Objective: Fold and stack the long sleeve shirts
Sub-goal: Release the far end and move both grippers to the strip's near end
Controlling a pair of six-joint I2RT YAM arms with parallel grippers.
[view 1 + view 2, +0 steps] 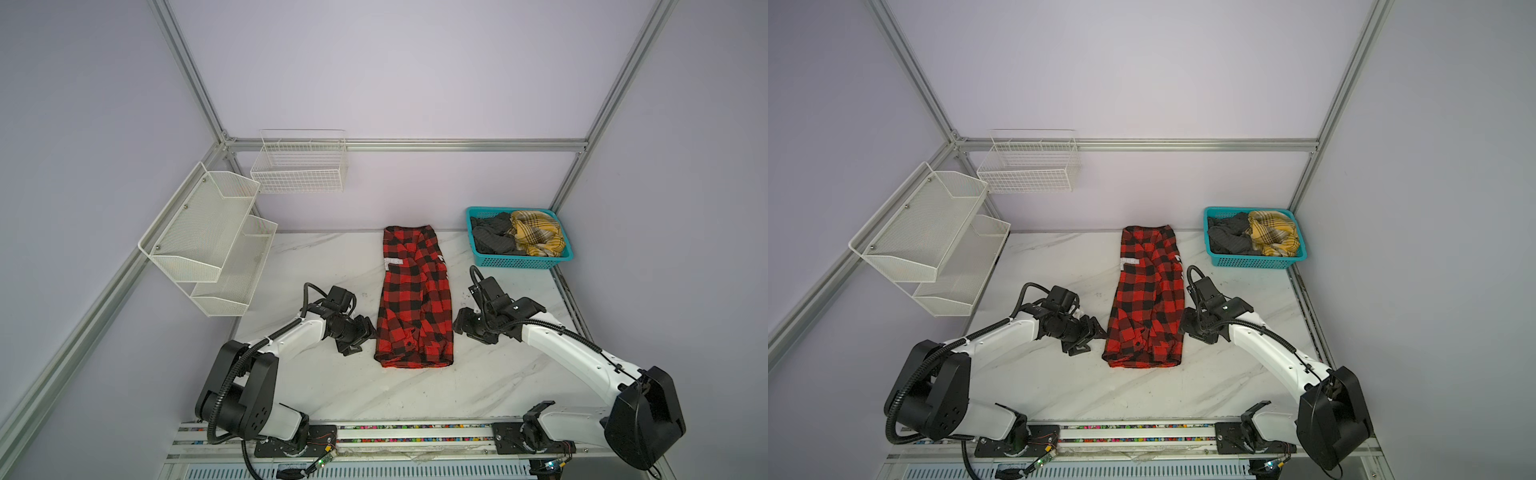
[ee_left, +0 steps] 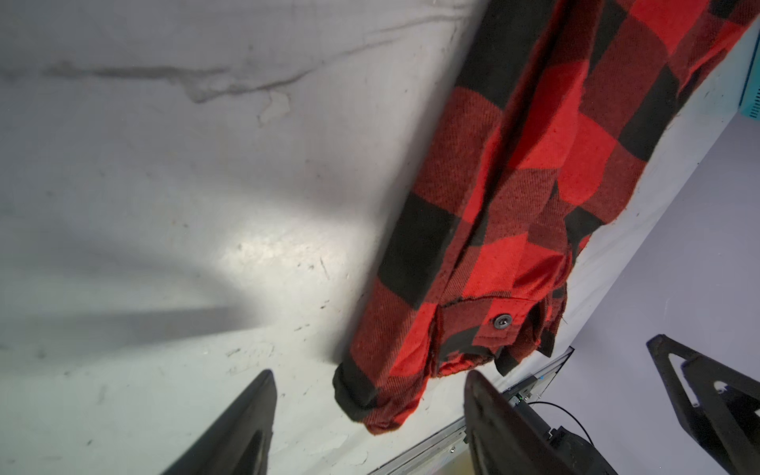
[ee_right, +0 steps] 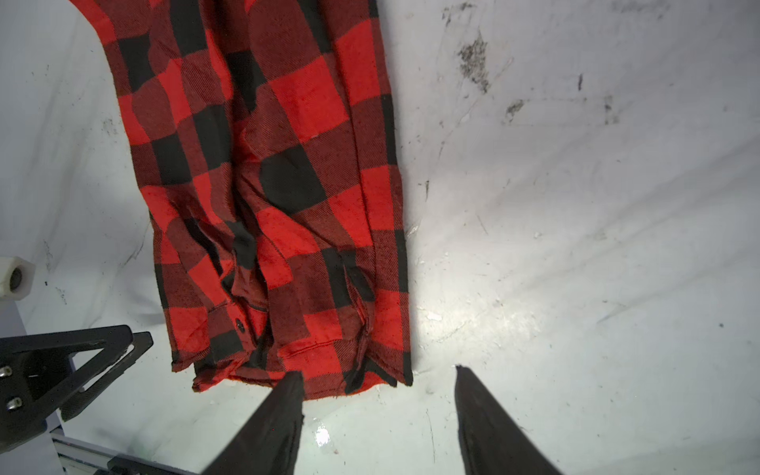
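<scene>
Right now the red-and-black check shirt (image 1: pixel 413 299) lies folded into a long narrow strip mid-table (image 1: pixel 324 382). The left gripper (image 2: pixel 370 373) and the right gripper (image 3: pixel 377 371) flank its near end, just beside it, jaws apart and holding nothing. The yellow plaid shirt (image 1: pixel 538 235) and the dark grey shirt (image 1: pixel 492 237) sit bunched in the teal basket (image 1: pixel 523 262), far right corner.

A white marble-look table (image 1: pixel 332 386) carries the red-and-black check shirt (image 1: pixel 415 299), folded into a long strip mid-table, and a teal basket (image 1: pixel 523 262) at its far right corner.
</scene>
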